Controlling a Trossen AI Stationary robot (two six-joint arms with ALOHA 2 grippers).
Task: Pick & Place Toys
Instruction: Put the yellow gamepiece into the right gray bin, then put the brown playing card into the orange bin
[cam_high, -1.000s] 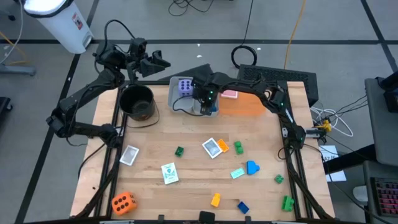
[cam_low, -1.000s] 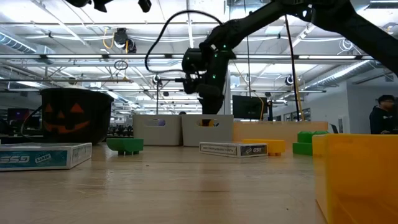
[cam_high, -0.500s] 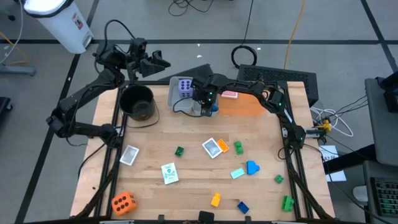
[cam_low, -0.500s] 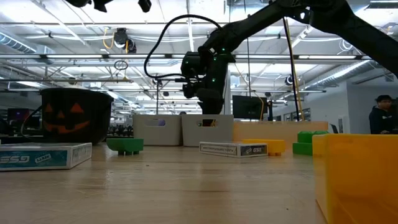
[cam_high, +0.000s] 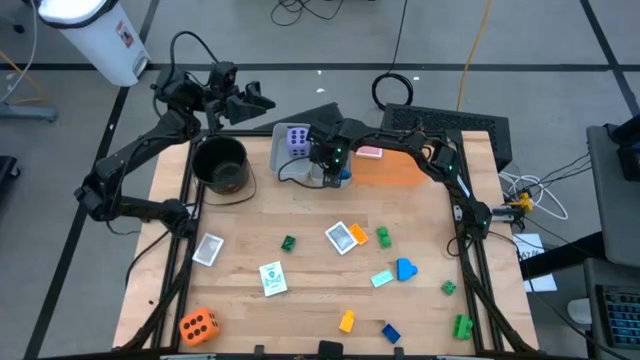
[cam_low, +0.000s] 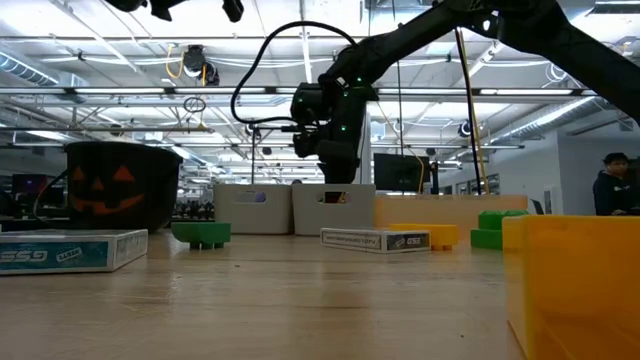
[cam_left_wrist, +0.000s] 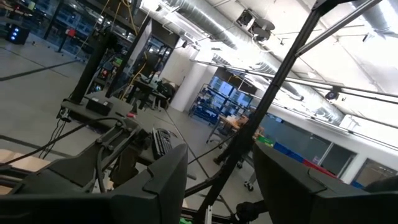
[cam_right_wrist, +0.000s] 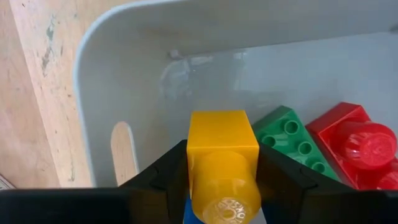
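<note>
I see the right gripper (cam_right_wrist: 222, 180) clamped on a yellow brick (cam_right_wrist: 222, 163) above the grey bin (cam_right_wrist: 124, 81), beside a green brick (cam_right_wrist: 292, 140) and red brick (cam_right_wrist: 354, 146). Left gripper (cam_left_wrist: 217, 180): raised off-table, fingers parted, empty.

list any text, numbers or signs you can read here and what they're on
"GSG": on the side of the flat card box at the low view's left edge.
"GSG": on the side of the second card box near the middle, small and only just readable.
White container's label, high view: too small to read.
Picture cards on the table: print too small.
</note>
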